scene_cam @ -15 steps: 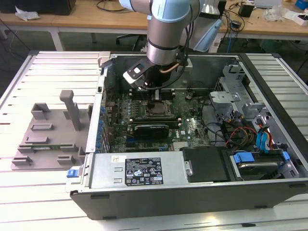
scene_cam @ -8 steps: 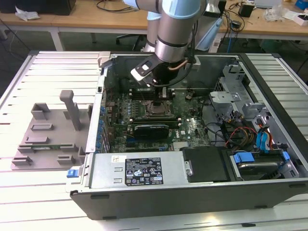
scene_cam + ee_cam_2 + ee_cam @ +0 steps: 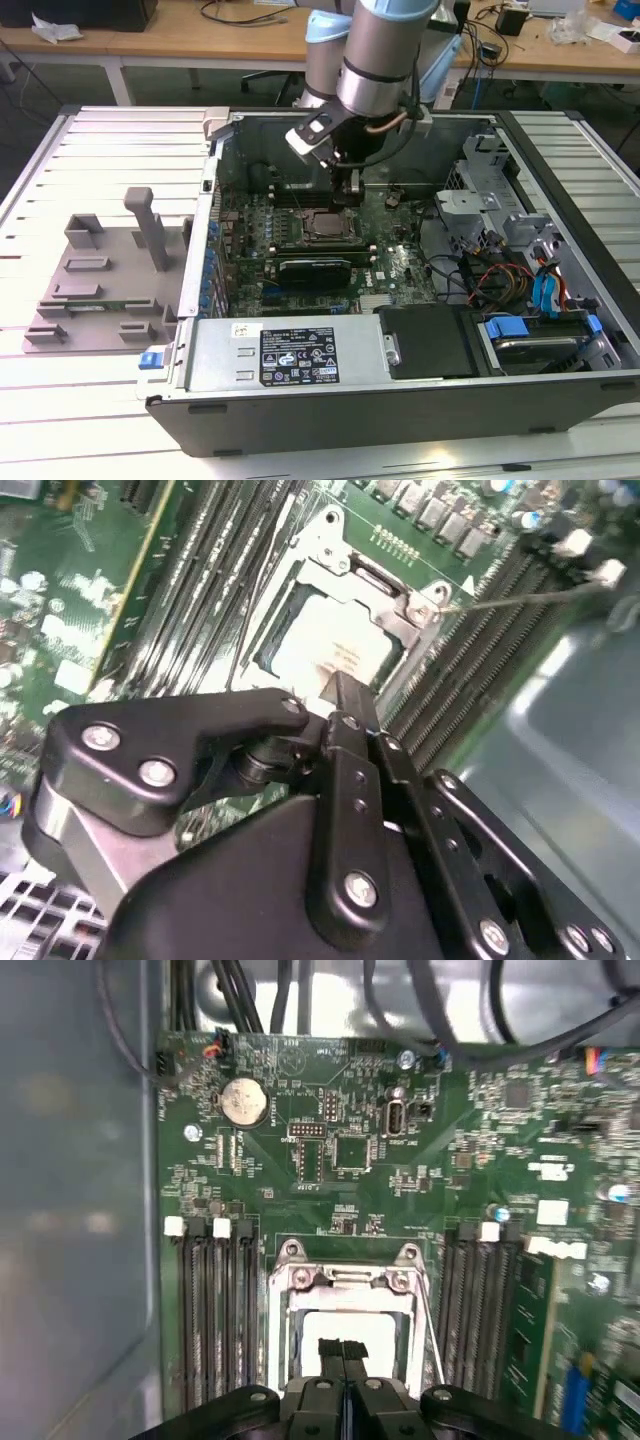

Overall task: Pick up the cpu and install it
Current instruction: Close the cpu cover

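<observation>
The cpu [image 3: 385, 1332] lies flat inside the open socket frame [image 3: 345, 1278] on the green motherboard; its silvery-white top plate also catches the light in the second wrist view [image 3: 325, 640]. My gripper [image 3: 342, 1348] hangs just above the chip's middle with its two black fingers pressed together and nothing between them. In the second wrist view the gripper [image 3: 336, 683] ends over the plate's near edge. In the exterior view the gripper [image 3: 348, 192] reaches down into the computer case, just behind the socket frame [image 3: 322, 226].
Rows of memory slots [image 3: 212, 1310] flank the socket on both sides. A grey fixture tray [image 3: 100, 270] lies outside the case on the exterior view's left. The power supply [image 3: 290, 350] spans the front, and a drive cage with blue parts [image 3: 545, 300] and cables is on the right.
</observation>
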{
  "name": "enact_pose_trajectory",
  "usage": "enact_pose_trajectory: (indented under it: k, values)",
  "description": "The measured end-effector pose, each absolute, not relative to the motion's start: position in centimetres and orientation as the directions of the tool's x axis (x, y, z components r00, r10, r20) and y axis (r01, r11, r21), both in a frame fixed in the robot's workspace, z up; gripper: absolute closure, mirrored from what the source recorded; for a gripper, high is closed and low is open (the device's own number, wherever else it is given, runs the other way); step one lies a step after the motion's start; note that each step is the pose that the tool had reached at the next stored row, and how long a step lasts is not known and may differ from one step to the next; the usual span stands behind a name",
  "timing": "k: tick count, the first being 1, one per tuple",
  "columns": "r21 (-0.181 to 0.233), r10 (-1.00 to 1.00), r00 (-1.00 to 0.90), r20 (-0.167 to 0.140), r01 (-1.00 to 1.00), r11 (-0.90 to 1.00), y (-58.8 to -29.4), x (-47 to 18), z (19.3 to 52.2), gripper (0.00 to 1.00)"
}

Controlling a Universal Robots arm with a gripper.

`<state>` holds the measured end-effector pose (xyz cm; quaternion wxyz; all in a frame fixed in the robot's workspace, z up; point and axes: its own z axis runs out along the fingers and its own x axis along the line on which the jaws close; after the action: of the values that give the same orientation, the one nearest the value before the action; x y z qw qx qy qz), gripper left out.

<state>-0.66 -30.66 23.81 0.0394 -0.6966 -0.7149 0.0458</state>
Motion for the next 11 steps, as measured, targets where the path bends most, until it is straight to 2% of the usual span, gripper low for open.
enact_pose_trajectory:
  k: [6, 11]
  values:
    - [-0.12, 1.0, -0.026, -0.008, 0.992, 0.025, -30.7, -0.7, 26.8, 0.89]
    - [-0.12, 1.0, -0.026, -0.008, 0.992, 0.025, -30.7, -0.7, 27.0, 0.89]
